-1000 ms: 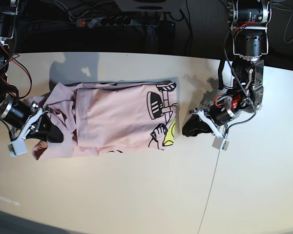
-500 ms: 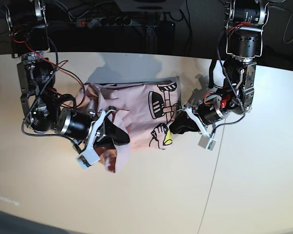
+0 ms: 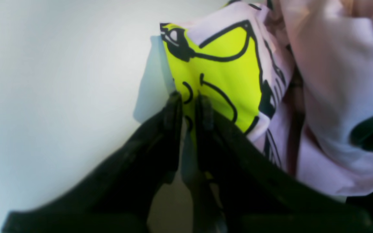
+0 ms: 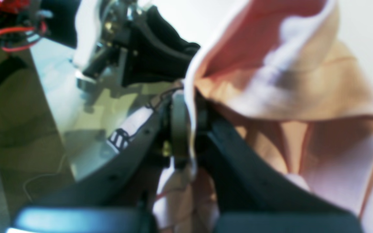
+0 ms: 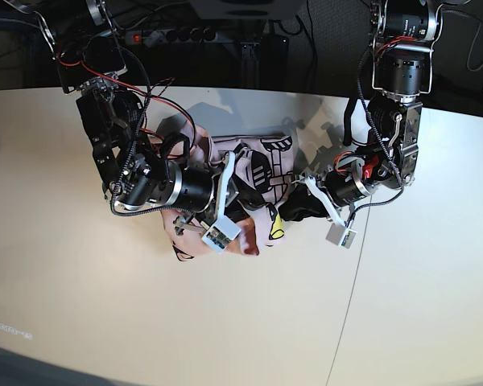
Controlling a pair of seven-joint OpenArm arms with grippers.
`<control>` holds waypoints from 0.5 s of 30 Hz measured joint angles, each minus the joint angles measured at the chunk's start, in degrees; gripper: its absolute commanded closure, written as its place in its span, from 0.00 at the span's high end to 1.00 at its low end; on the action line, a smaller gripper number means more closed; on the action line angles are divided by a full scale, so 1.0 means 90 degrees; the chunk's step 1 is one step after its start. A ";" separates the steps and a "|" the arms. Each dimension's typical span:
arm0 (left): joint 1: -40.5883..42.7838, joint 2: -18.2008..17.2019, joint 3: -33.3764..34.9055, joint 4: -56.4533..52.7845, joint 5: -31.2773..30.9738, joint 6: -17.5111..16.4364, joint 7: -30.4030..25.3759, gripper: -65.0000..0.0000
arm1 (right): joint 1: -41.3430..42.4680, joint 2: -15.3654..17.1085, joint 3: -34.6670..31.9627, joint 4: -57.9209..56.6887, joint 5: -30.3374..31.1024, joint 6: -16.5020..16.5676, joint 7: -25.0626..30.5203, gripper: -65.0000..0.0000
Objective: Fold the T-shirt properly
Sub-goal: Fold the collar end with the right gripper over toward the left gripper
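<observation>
The pale pink T-shirt point(image 5: 262, 165) lies bunched at the table's middle, its black and yellow graphic point(image 5: 275, 227) facing up. My right gripper point(image 5: 240, 199) hangs over the shirt's middle, shut on a pink fabric edge point(image 4: 303, 81) that drapes from its jaws point(image 4: 186, 129). My left gripper point(image 5: 294, 211) is at the shirt's right edge. In the left wrist view its fingers point(image 3: 173, 106) are slightly open at the yellow graphic's point(image 3: 219, 61) edge, low at the table. The neck label is hidden.
The white table point(image 5: 225, 322) has a seam point(image 5: 350, 305) running down its right part. A power strip point(image 5: 177, 34) and cables lie beyond the table's far edge. Both arms crowd the middle, close to each other.
My right arm has swept to the right, carrying the shirt's left end over onto its right part. My left gripper has moved left onto the yellow graphic's edge.
</observation>
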 measured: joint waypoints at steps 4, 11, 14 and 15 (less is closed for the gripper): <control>-0.0019 -0.0002 0.0007 0.0000 -0.0197 -0.0017 0.0204 0.19 | 0.0000 -0.0002 -0.0095 -0.0138 -0.0287 -0.0002 0.0182 0.00; -0.0036 -0.0019 0.0007 0.0000 -0.0481 -0.0027 0.0449 0.19 | 0.0002 -0.0002 -0.0260 -0.0406 -0.0335 0.0000 0.0352 0.00; -0.0049 -0.0022 0.0007 0.0000 -0.0602 -0.0027 0.0561 0.19 | 0.0000 -0.0112 -0.0299 -0.0583 -0.0355 -0.0002 0.0401 0.00; -0.0049 -0.0022 0.0007 0.0000 -0.0610 -0.0027 0.0559 0.19 | 0.0000 -0.0168 -0.0299 -0.0636 -0.0357 0.0000 0.0423 0.00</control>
